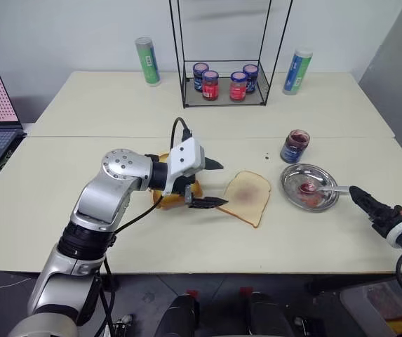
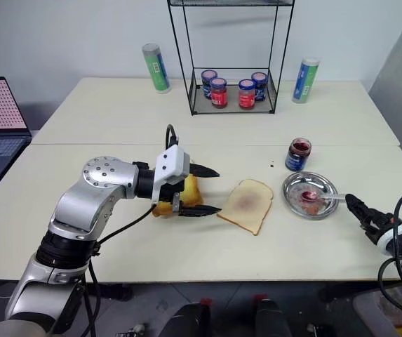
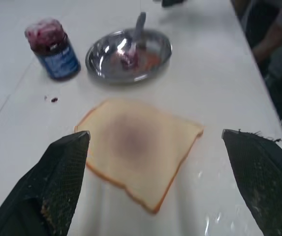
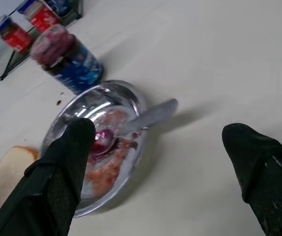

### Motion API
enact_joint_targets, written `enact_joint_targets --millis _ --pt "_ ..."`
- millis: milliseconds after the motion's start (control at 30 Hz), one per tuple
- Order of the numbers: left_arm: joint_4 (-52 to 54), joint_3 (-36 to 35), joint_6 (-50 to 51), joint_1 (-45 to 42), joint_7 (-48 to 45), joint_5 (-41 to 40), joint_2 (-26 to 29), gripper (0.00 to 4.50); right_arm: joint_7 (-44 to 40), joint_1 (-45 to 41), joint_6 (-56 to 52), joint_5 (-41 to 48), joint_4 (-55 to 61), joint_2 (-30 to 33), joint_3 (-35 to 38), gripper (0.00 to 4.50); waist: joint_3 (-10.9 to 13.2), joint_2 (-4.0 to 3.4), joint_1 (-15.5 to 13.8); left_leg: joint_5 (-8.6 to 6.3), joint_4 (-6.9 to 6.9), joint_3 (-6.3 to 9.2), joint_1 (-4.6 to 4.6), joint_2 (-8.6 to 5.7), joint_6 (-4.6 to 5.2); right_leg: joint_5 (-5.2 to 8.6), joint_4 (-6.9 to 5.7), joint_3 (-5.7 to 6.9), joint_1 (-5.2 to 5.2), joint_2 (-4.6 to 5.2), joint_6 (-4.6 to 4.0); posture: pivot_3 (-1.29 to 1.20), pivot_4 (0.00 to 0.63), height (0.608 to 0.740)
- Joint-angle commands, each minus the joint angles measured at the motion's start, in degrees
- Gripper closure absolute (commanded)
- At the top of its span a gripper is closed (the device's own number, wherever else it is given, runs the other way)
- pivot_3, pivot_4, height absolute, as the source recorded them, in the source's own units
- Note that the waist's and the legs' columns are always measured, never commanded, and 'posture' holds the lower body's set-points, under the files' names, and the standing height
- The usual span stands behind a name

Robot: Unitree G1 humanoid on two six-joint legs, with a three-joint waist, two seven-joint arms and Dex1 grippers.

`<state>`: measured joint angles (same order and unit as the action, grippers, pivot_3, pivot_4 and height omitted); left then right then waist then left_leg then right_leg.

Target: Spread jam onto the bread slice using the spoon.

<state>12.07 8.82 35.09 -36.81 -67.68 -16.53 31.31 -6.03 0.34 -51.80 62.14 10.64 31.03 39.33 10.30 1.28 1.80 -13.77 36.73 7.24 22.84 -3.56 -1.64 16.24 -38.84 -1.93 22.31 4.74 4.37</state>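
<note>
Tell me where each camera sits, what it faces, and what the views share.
Left eye and right eye: on the head, looking forward and down over the table; left gripper open beside the bread slice, right gripper near the metal dish.
Left wrist: looks along its open fingers at the bread slice, dish and jam jar.
Right wrist: looks along its open fingers at the spoon lying in the dish.
Shared: dish, spoon and jam jar appear in all views.

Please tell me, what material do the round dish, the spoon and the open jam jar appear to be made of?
Round dish: probably polished metal; it is silver and mirrors the light. Spoon: likely pale, dull plastic, its bowl smeared red. Jam jar: seemingly clear glass, since the dark jam shows through above the blue label.
</note>
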Motion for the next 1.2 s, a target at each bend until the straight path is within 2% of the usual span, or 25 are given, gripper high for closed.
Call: enact_joint_targets --millis 33,167,700,733,767,900,1200 --pt "4.6 -1.6 6.0 -0.7 4.4 -4.8 -2.1 0.02 -0.2 -5.8 3.1 -0.2 -4.7 -2.2 -0.8 0.0 0.0 0.0 0.1 0.0 -0.02 -0.03 -0.03 0.01 0.0 0.0 -0.01 -0.03 0.0 -0.01 0.0 0.0 0.15 0.74" --pt "5.6 -1.3 7.5 -1.2 9.2 -5.7 -5.0 0.02 0.9 -10.7 3.9 0.1 -9.2 -5.3 -1.4 0.0 0.0 -0.03 0.1 0.0 -0.02 -0.07 -0.06 0.07 0.0 0.0 -0.02 -0.07 0.0 -0.07 0.0 0.0 0.15 0.74" --pt "7.7 0.5 8.1 -1.1 14.0 -7.5 -5.3 0.02 1.5 -15.8 8.0 -0.1 -19.5 -9.5 0.1 0.0 0.0 -0.06 0.0 0.0 -0.01 -0.21 -0.13 0.03 0.0 -0.01 -0.02 -0.22 -0.04 -0.04 0.0 0.0 0.15 0.74" --pt "7.6 0.4 8.3 -1.4 14.1 -7.7 -5.4 0.0 1.4 -16.0 7.9 0.3 -19.8 -9.6 0.2 0.36 0.0 -0.06 0.0 0.0 -0.01 -0.22 -0.14 0.03 0.0 -0.01 -0.02 -0.23 -0.04 -0.04 0.0 0.0 0.15 0.74" --pt "7.5 0.2 8.5 -1.6 14.1 -7.9 -5.3 0.0 1.2 -16.1 7.8 0.5 -19.9 -9.6 0.1 0.44 0.0 -0.06 0.0 0.0 -0.01 -0.23 -0.15 0.02 0.0 -0.01 -0.02 -0.23 -0.05 -0.04 0.0 0.0 0.15 0.74" --pt "7.2 0.3 8.4 -2.1 14.2 -8.5 -5.0 0.0 0.2 -15.8 8.3 -0.7 -19.7 -9.6 -0.9 1.52 0.0 -0.07 0.0 0.0 -0.01 -0.23 -0.14 0.03 0.0 -0.01 -0.04 -0.24 -0.02 -0.05 0.0 0.0 0.15 0.74" --pt "6.2 0.8 7.5 -2.0 14.3 -8.4 -4.3 0.0 -0.4 -15.5 9.0 -1.3 -20.1 -9.3 -0.8 3.51 0.0 -0.08 0.0 0.0 -0.03 -0.25 -0.14 0.04 0.0 -0.01 -0.02 -0.24 -0.02 -0.06 0.0 0.0 0.15 0.74"
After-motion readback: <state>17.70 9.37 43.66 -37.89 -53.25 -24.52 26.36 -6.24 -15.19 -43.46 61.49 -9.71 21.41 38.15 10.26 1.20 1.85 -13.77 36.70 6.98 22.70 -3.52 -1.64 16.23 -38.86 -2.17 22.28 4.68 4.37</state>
